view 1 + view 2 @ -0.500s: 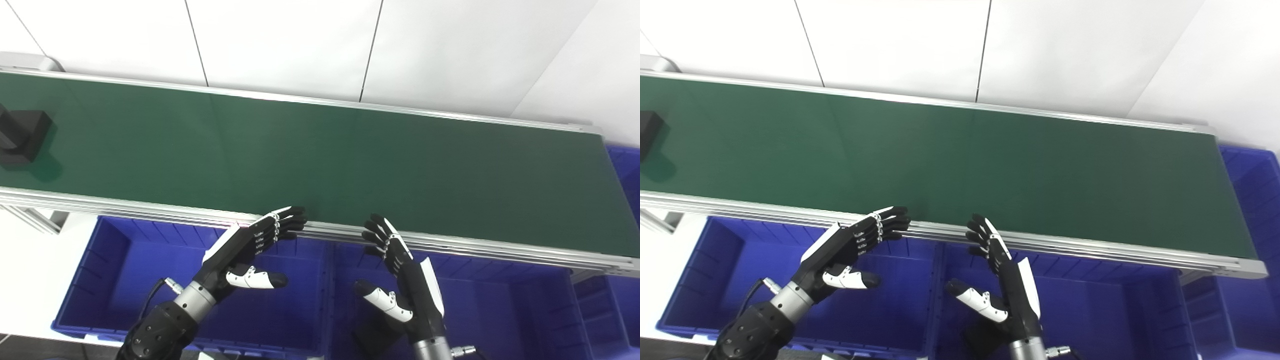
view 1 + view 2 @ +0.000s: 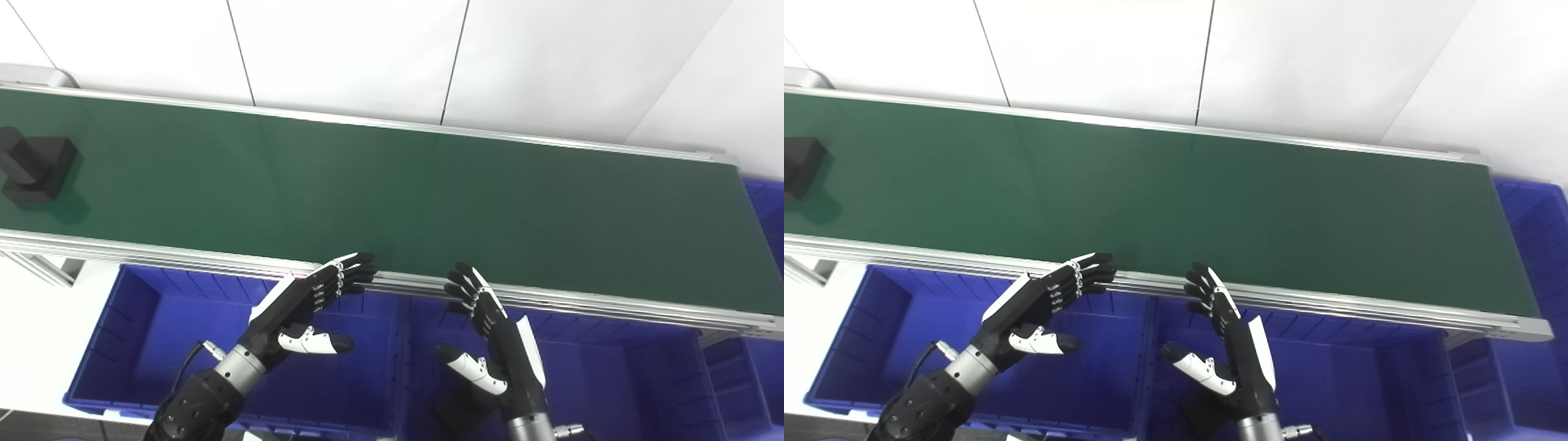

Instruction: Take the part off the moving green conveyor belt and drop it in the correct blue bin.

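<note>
A black blocky part [image 2: 33,166] rides on the green conveyor belt [image 2: 392,196] at its far left end; the right eye view shows only its edge [image 2: 799,165]. My left hand [image 2: 306,303] is open and empty, fingers stretched to the belt's near rail. My right hand [image 2: 490,334] is open and empty too, just right of it, below the rail. Both hover above the blue bins, far right of the part.
A blue bin [image 2: 153,343] sits below the belt at the left and another [image 2: 612,373] at the right, under my hands. A third blue bin [image 2: 765,202] stands past the belt's right end. A white wall runs behind the belt.
The black part has moved a little to the right along the belt. Both hands have stayed where they were.
</note>
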Robot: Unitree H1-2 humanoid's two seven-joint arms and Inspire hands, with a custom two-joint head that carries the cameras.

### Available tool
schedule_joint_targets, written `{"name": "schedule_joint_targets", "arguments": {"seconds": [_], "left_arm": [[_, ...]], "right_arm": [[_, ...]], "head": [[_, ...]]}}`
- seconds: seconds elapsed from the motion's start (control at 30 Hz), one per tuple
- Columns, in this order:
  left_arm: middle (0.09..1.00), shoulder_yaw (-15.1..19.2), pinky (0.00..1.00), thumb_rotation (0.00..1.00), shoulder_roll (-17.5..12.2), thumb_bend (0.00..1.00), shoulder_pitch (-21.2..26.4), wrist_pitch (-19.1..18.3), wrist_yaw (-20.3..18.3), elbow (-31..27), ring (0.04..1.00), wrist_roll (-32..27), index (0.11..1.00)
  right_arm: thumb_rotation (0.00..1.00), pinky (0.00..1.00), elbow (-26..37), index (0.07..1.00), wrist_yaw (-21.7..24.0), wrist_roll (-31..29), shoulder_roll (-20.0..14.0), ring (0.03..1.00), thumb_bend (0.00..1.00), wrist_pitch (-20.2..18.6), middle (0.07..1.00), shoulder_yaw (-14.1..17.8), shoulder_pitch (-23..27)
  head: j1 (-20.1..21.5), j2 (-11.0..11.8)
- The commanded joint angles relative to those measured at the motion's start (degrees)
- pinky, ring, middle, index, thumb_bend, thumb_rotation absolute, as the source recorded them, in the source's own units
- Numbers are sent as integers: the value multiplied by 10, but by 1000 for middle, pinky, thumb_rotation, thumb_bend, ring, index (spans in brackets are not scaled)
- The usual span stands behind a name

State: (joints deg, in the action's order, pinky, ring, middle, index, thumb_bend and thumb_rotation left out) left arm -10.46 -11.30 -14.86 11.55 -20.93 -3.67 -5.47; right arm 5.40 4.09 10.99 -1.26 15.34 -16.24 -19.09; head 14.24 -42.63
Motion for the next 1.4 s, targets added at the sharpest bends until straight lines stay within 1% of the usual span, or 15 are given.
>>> {"name": "schedule_joint_targets", "arguments": {"seconds": [0.0, 0.47, 0.53, 0.57, 0.6, 0.63, 0.67, 0.7, 0.73, 0.77, 0.8, 0.83, 0.97, 1.13, 1.37], "left_arm": [[857, 0, 836, 500, 1, 994, 4, 10, 4, -18, 856, 0, 878], [858, -5, 836, 492, 8, 999, 5, 10, 7, -17, 855, 5, 875], [856, -7, 837, 490, 11, 1000, 5, 11, 8, -15, 857, 8, 875], [854, -9, 839, 488, 15, 1000, 5, 15, 9, -11, 857, 11, 872], [853, -11, 840, 481, 18, 1000, 5, 19, 9, -8, 858, 11, 870], [851, -13, 841, 469, 22, 1000, 5, 21, 11, -5, 859, 14, 864], [851, -15, 841, 467, 26, 1000, 5, 23, 12, -3, 859, 16, 863], [850, -19, 841, 465, 31, 1000, 5, 22, 14, -1, 859, 21, 862], [850, -21, 839, 467, 35, 1000, 5, 21, 16, 1, 857, 25, 859], [850, -25, 839, 467, 40, 1000, 6, 22, 18, 5, 857, 31, 858], [852, -27, 837, 468, 44, 1000, 6, 22, 20, 7, 856, 36, 858], [852, -31, 835, 470, 49, 1000, 7, 24, 23, 12, 854, 42, 857], [854, -42, 826, 478, 66, 1000, 13, 33, 36, 33, 849, 63, 856], [859, -47, 815, 482, 80, 1000, 21, 44, 44, 56, 844, 75, 857], [847, -54, 804, 481, 95, 1000, 34, 65, 59, 91, 834, 94, 846]], "right_arm": [[643, 764, 16, 923, 1, -2, 0, 850, 789, 17, 884, -2, 1], [642, 760, 12, 922, 2, -9, -8, 846, 788, 23, 881, 1, 2], [640, 761, 9, 921, 3, -14, -12, 847, 789, 27, 881, 3, 2], [637, 759, 7, 922, 4, -17, -15, 848, 784, 31, 882, 4, 2], [635, 758, 6, 923, 5, -21, -18, 849, 778, 35, 883, 5, 2], [631, 757, 3, 924, 6, -25, -23, 851, 766, 42, 886, 8, 2], [631, 757, 0, 924, 8, -29, -26, 851, 765, 46, 886, 9, 2], [630, 758, -1, 925, 10, -34, -31, 852, 762, 49, 887, 12, 1], [635, 765, -1, 928, 11, -38, -34, 855, 761, 50, 889, 13, 1], [636, 768, -2, 929, 13, -43, -39, 856, 760, 51, 889, 16, 1], [642, 770, -3, 933, 14, -46, -43, 858, 759, 52, 893, 18, 1], [643, 773, -5, 937, 15, -51, -46, 860, 754, 54, 896, 20, 1], [646, 782, -18, 952, 21, -65, -56, 868, 732, 64, 909, 28, 6], [662, 788, -38, 958, 25, -69, -60, 867, 718, 82, 905, 36, 14], [674, 776, -66, 962, 30, -71, -68, 860, 707, 99, 909, 47, 26]], "head": [[0, 0], [-30, 8], [-52, 15], [-85, 24], [-91, 26], [-130, 36], [-130, 36], [-167, 47], [-167, 47], [-205, 60], [-205, 60], [-231, 71], [-268, 95], [-287, 111], [-342, 149]]}}
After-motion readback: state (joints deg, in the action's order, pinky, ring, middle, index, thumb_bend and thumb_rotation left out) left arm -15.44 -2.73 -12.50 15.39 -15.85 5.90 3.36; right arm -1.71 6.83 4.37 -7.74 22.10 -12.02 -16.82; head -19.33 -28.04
